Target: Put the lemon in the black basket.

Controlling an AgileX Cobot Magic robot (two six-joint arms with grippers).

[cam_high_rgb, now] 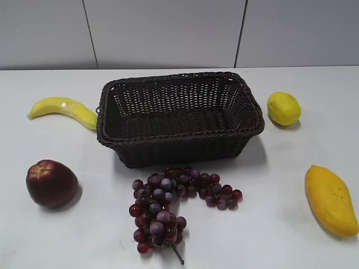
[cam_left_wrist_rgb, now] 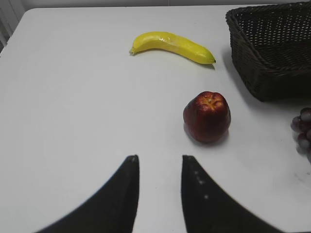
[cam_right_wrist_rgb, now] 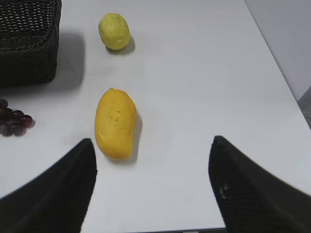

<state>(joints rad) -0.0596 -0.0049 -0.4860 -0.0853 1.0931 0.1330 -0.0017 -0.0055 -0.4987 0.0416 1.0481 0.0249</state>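
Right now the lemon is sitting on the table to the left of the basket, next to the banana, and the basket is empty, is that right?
Not quite. The lemon sits on the table to the right of the basket, not the left, and the banana lies on the opposite side. The exterior view shows this. The basket is indeed empty.

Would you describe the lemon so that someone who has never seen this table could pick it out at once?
Find the black basket in the middle of the white table. The lemon sits alone just off its right end. It is small, roundish and bright yellow, unlike the larger, elongated orange-yellow mango nearer the front edge.
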